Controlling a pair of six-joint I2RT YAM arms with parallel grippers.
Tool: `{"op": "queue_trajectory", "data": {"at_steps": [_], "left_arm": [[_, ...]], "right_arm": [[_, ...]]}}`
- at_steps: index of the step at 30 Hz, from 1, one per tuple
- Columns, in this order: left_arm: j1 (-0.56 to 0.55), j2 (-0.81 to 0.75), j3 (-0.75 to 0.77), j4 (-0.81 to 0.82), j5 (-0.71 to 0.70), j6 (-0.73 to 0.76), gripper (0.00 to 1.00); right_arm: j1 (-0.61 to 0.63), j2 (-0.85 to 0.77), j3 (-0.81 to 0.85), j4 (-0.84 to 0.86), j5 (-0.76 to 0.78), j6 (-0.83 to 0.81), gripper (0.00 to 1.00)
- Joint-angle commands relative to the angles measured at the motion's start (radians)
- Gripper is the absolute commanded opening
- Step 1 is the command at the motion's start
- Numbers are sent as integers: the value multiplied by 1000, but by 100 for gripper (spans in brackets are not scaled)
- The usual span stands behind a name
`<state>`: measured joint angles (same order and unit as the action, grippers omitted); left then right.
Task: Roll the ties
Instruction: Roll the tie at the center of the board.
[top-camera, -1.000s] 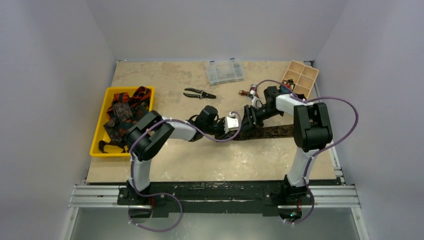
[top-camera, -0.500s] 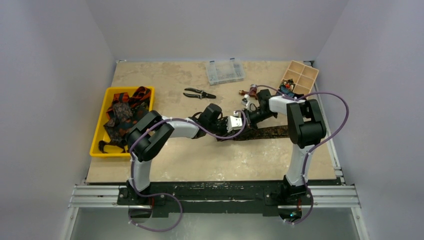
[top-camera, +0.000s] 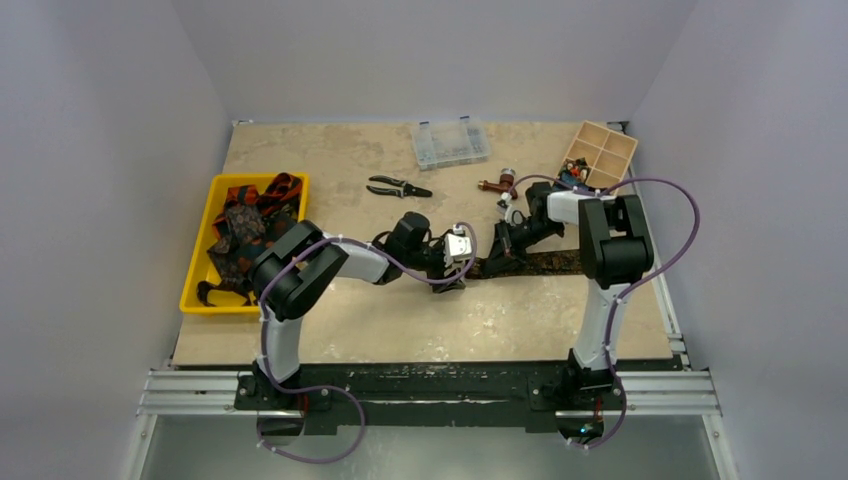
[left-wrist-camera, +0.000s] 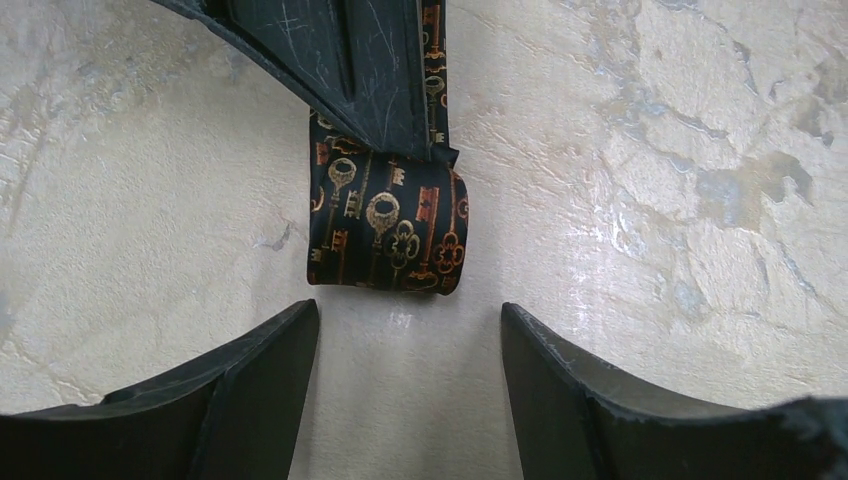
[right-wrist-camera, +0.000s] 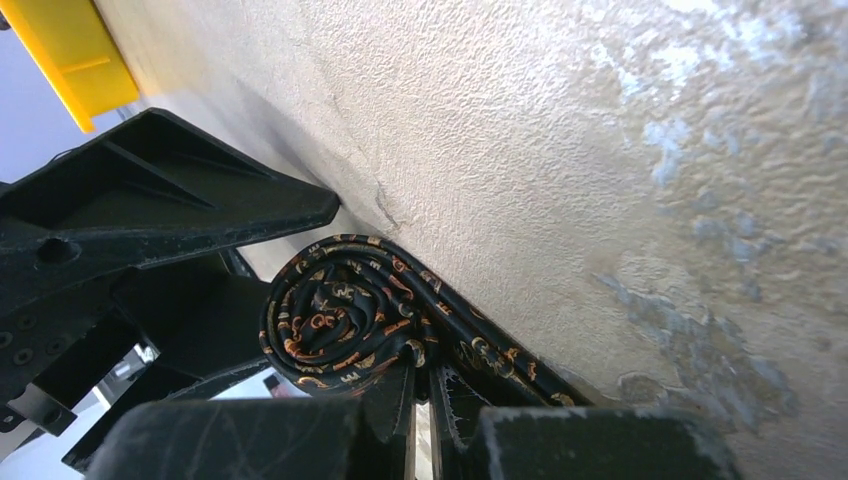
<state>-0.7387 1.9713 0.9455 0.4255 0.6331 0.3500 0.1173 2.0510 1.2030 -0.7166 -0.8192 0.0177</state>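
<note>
A black tie (top-camera: 545, 262) with orange and gold key prints lies flat across the table's middle right. Its left end is wound into a small roll (left-wrist-camera: 388, 235), also seen end-on in the right wrist view (right-wrist-camera: 335, 315). My left gripper (left-wrist-camera: 408, 312) is open, with the roll just beyond its fingertips (left-wrist-camera: 265, 385) and not touching them. My right gripper (right-wrist-camera: 425, 375) is shut on the tie cloth right at the roll's edge. One of its fingers (left-wrist-camera: 345, 70) lies over the tie behind the roll. In the top view the left gripper (top-camera: 458, 275) and right gripper (top-camera: 497, 262) meet at the roll.
A yellow tray (top-camera: 195, 290) at the left holds several more ties (top-camera: 245, 225). Black-handled pliers (top-camera: 398, 187) lie at mid table. At the back are a clear plastic box (top-camera: 450, 143) and a wooden compartment box (top-camera: 600, 155). A small brown item (top-camera: 495, 185) lies near the right arm.
The left gripper has let go of the roll and opened. The right gripper has shut on the tie beside the roll.
</note>
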Motion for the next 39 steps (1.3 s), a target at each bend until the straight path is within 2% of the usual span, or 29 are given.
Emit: {"op": "queue_trajectory", "data": {"at_steps": [1, 7, 13, 19, 22, 24, 27, 31, 39], "left_arm": [[5, 32, -45, 111, 42, -44, 66], [4, 102, -29, 280, 92, -137, 70], [-18, 173, -32, 431, 63, -197, 70], [-31, 213, -37, 515, 51, -187, 60], [-38, 244, -25, 545, 51, -177, 51], [-49, 247, -19, 511, 32, -139, 40], [-54, 217, -27, 432, 0, -104, 31], [-49, 140, -52, 239, -48, -60, 14], [-41, 69, -17, -175, -122, 24, 5]], "right_arm": [[-4, 55, 21, 35, 226, -58, 0], [-3, 113, 79, -12, 245, -83, 0], [11, 191, 116, -106, 176, -188, 0], [48, 207, 112, -97, 149, -182, 0], [51, 215, 127, -89, 156, -171, 0], [51, 218, 137, -87, 162, -165, 0], [56, 210, 140, -70, 157, -146, 0], [60, 155, 108, -30, 117, -108, 0], [24, -20, 94, -101, 50, -155, 26]]}}
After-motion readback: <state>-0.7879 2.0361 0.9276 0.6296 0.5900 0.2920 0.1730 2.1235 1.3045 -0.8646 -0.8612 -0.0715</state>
